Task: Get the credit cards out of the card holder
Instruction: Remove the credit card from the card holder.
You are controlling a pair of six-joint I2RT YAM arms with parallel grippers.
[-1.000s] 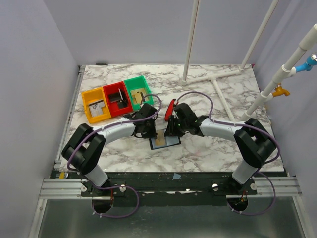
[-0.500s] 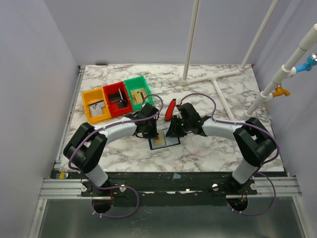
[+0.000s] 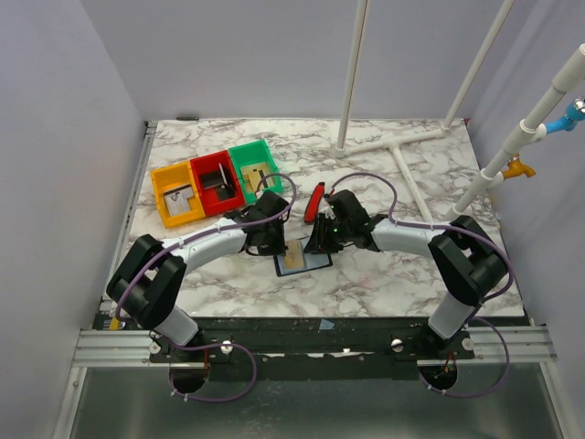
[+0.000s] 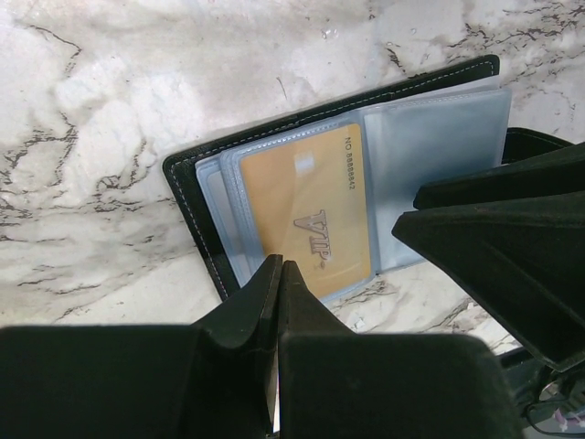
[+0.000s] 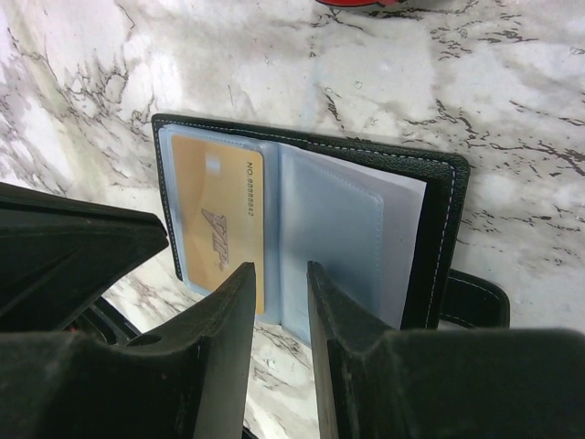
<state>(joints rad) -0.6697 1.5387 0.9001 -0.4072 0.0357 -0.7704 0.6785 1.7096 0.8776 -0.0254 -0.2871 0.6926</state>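
Card holder (image 5: 445,247) lies open on marble table (image 3: 366,288), between my two grippers. Gold card (image 4: 306,215) sits in clear pocket on one half. Card reads "VIP", plus line starting "NO 8888"; rest unclear. My left gripper (image 4: 279,267) pinched together, empty, tip over card's edge. My right gripper (image 5: 281,273) slightly apart, gripping nothing, above holder. Orange bin (image 3: 161,203), red bin (image 3: 197,187) and green bin (image 3: 247,148) hold small pieces, too small to tell.

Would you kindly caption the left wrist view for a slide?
Shut left gripper at the open card holder, a gold credit card tucked inside, on a marble table.
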